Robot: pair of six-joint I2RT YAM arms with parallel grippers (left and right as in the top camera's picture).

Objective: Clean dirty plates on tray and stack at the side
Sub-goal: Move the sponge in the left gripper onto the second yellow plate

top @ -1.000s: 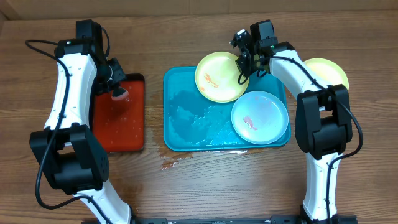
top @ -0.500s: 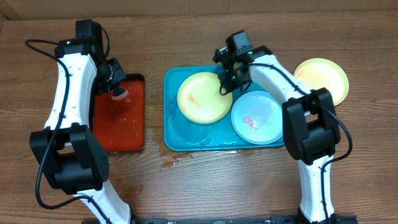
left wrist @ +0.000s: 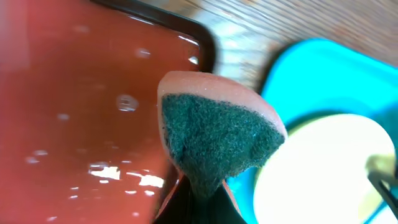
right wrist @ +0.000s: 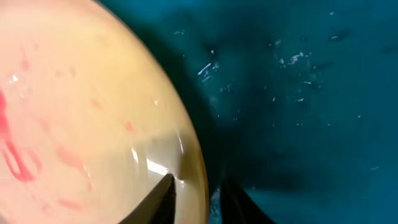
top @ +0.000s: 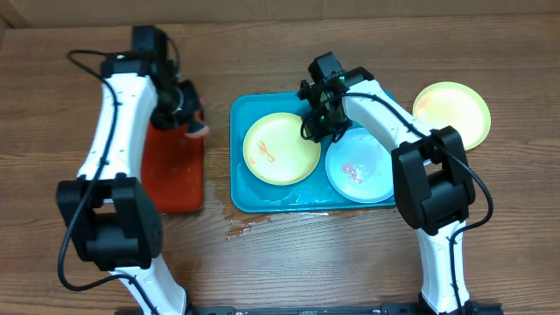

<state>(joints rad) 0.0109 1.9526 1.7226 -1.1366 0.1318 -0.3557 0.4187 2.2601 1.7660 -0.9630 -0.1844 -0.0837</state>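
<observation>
The turquoise tray (top: 254,197) holds a yellow-green plate (top: 281,148) with orange smears on its left half and a light blue plate (top: 359,164) on its right half. A second yellow-green plate (top: 451,114) lies on the table at the far right. My right gripper (top: 317,124) is closing on the right rim of the yellow-green plate (right wrist: 81,124), one finger above and one below, over the wet tray (right wrist: 298,93). My left gripper (top: 191,121) is shut on a pink sponge (left wrist: 214,134) with a green scouring face, between the red tray and the turquoise tray (left wrist: 311,68).
A red tray (top: 171,175) with a black rim and water droplets lies left of the turquoise tray; it also shows in the left wrist view (left wrist: 74,112). A small wet spill (top: 241,232) lies on the wooden table in front of the turquoise tray.
My right gripper has pulled the yellow-green plate left and forward onto the tray's left half. My left arm has moved right with the sponge, from over the red tray to its right edge.
</observation>
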